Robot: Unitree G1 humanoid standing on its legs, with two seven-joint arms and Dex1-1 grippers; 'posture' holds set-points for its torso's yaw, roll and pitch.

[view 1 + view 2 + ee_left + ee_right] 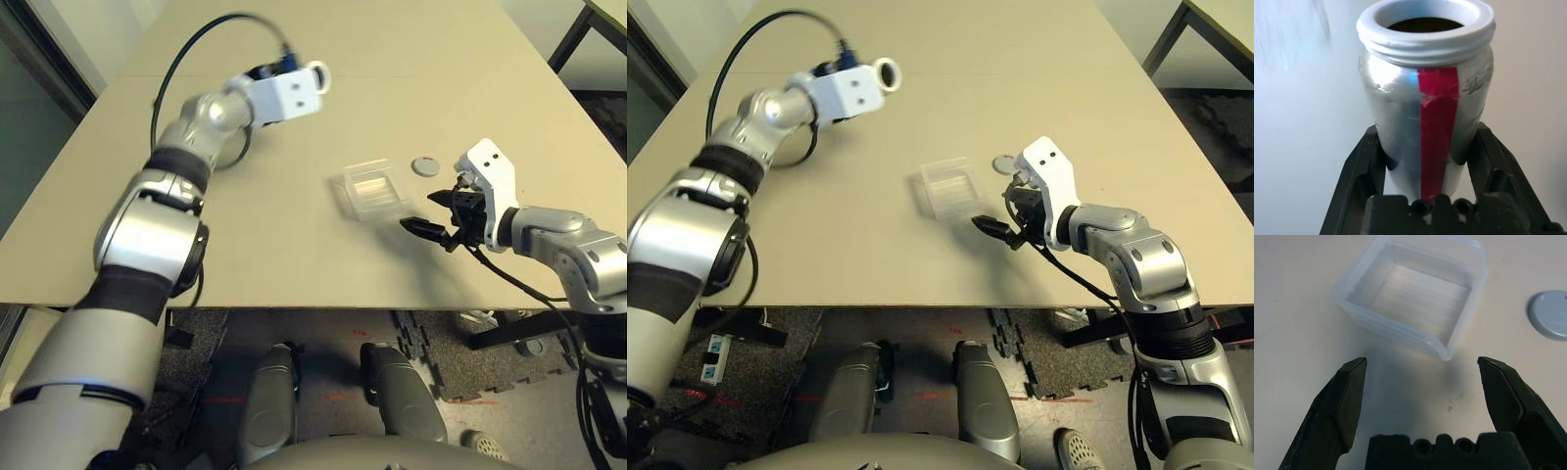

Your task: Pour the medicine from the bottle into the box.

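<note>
My left gripper point(1426, 132) is shut on the silver bottle point(1425, 112), its two black fingers pressed to either side of the body. The bottle has a red stripe and an open white threaded mouth point(318, 74); no cap is on it. It is held above the table, far back and left of the box. The clear plastic box point(375, 189) sits mid-table and looks empty. My right gripper point(428, 211) stands open just to the box's front right, nothing between its fingers point(1349, 401). The right wrist view shows the box point(1410, 293) close ahead.
The flat round grey cap point(425, 165) lies on the table just right of the box, also in the right wrist view point(1550, 313). The table's front edge point(323, 305) runs close below my right gripper. A black cable point(196, 49) loops over my left arm.
</note>
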